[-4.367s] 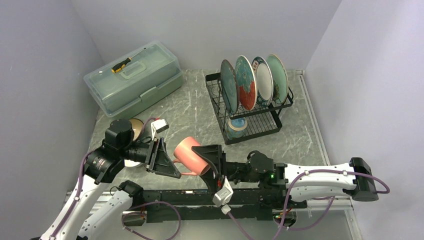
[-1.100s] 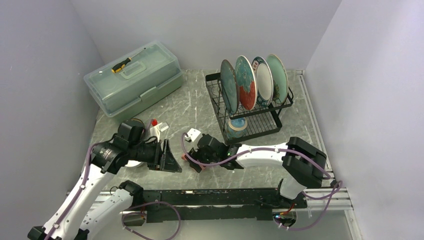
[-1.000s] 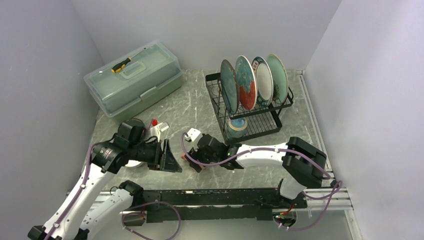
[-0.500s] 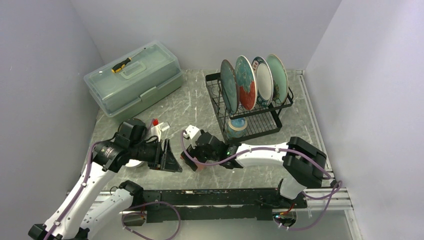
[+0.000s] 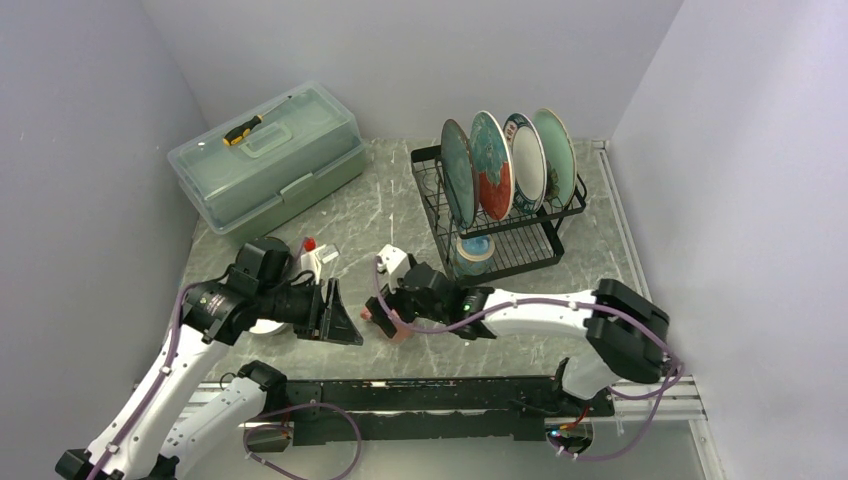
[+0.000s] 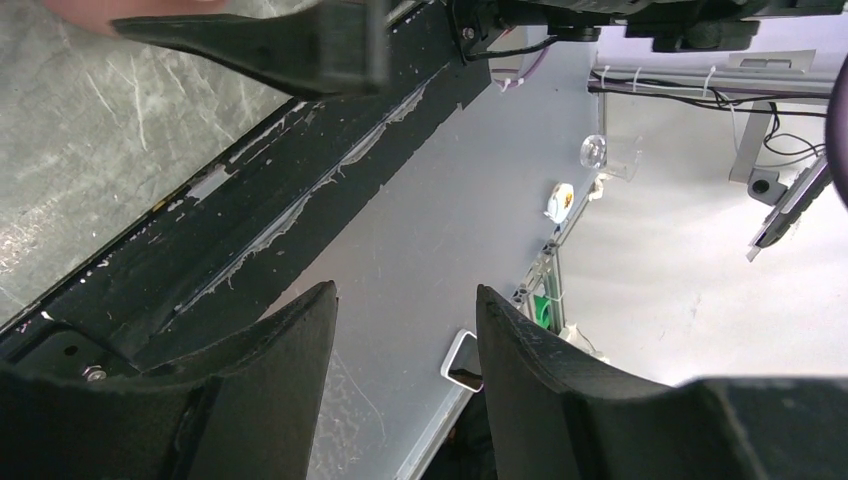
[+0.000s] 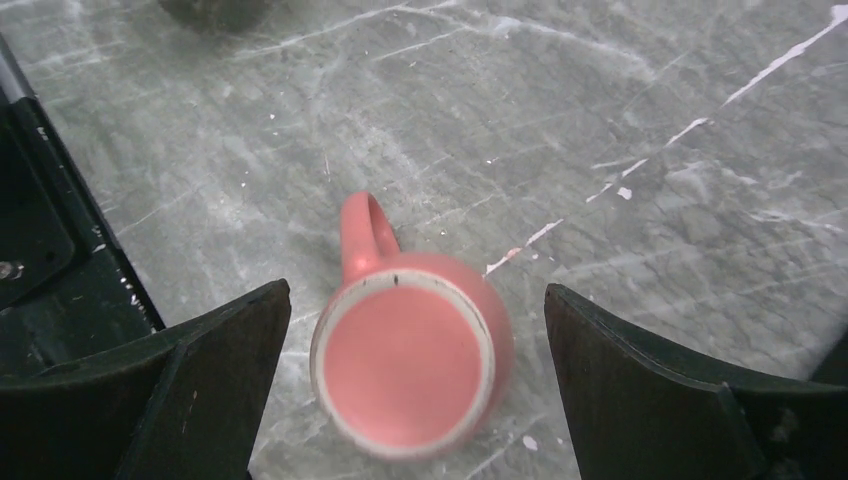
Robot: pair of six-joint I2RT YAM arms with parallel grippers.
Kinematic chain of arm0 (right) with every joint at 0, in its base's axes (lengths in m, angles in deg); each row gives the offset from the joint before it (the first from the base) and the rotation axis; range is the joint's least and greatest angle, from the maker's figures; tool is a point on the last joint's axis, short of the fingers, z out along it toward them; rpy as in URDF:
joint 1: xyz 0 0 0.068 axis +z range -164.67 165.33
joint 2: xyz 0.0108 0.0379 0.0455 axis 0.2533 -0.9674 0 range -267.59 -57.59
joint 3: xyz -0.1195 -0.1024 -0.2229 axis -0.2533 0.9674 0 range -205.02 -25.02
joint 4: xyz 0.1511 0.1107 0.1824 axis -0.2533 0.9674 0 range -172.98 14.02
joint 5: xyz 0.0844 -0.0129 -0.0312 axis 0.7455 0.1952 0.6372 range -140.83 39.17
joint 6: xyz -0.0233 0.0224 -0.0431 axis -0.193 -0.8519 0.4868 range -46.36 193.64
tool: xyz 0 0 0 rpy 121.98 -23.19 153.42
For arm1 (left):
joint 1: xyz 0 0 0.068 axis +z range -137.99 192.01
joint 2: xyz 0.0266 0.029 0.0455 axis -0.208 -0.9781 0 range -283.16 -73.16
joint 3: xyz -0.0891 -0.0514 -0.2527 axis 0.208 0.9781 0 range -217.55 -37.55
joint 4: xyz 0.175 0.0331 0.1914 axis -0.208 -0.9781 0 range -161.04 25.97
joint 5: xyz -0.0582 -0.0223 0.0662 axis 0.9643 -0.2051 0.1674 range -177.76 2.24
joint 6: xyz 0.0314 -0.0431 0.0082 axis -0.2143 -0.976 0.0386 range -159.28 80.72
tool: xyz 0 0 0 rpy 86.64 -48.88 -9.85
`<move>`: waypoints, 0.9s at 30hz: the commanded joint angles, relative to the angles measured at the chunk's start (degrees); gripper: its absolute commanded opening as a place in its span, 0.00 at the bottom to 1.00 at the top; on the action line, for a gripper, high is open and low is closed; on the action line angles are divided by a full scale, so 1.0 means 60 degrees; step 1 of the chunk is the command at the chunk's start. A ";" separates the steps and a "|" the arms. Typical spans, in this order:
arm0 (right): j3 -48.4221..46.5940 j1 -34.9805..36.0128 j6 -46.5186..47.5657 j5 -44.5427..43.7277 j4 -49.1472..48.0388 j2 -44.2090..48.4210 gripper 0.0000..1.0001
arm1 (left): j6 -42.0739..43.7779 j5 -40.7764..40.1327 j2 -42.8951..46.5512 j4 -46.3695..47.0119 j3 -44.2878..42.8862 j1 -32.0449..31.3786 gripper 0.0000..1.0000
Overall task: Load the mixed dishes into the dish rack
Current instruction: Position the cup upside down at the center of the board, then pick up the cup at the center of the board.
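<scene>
Found the pink ceramic mug (image 7: 405, 365) standing on end on the grey marble-patterned table (image 7: 620, 120), near the front edge, round face turned up toward the right wrist camera. Could not tell mouth from base. Noted the loop handle pointing to the upper left of that view, leaning a little toward the left-hand finger. Saw the right gripper (image 7: 415, 300) directly above, jaws spread to their widest, one black finger (image 7: 215, 350) on either side of the mug, apart from it and holding nothing. Judged the mug's axis roughly in line with the gripper's approach, allowing a plain descent and a squeeze across the body. Reckoned the handle off the closing line, needing only a little care. Placed the left gripper (image 5: 335, 318) just beside, to the mug's left in the overhead view, jaws partly parted with nothing between them, aimed sideways over the black front rail. Counted the right arm as the nearer and the better placed. Located the black wire two-tier dish rack (image 5: 432, 200) farther back and to the right — four round plates (image 5: 505, 160) upright in its top slots, a blue mug (image 5: 472, 252) on the lower tier — apart from the pink mug, meaning a carry away from the arm bases and rightward.
</scene>
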 commanded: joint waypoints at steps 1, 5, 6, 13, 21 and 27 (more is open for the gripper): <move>0.0706 -0.0051 -0.0090 -0.0245 -0.0920 0.1412 1.00 | 0.0337 -0.0130 0.0096 0.0053 -0.0438 -0.0014 0.59; 0.1469 -0.0051 0.0250 0.0166 -0.1336 0.2374 1.00 | 0.0352 -0.0195 0.0111 0.0133 -0.0457 -0.0018 0.59; 0.1688 -0.0051 0.0309 0.0369 -0.1492 0.2636 1.00 | 0.0356 -0.0201 0.0111 0.0156 -0.0454 -0.0018 0.59; 0.3898 -0.0051 -0.0339 0.0419 -0.3856 0.3976 1.00 | 0.0416 -0.0227 0.0146 0.0349 -0.0503 -0.0018 0.59; 0.5314 -0.0040 0.0340 0.0937 -0.6043 0.4129 1.00 | 0.0605 -0.0525 0.0774 0.0715 -0.0432 -0.0018 0.60; 0.6450 -0.0036 0.1192 0.1226 -0.9778 0.2682 1.00 | 0.0684 -0.0472 0.0946 0.0936 -0.0353 -0.0007 0.60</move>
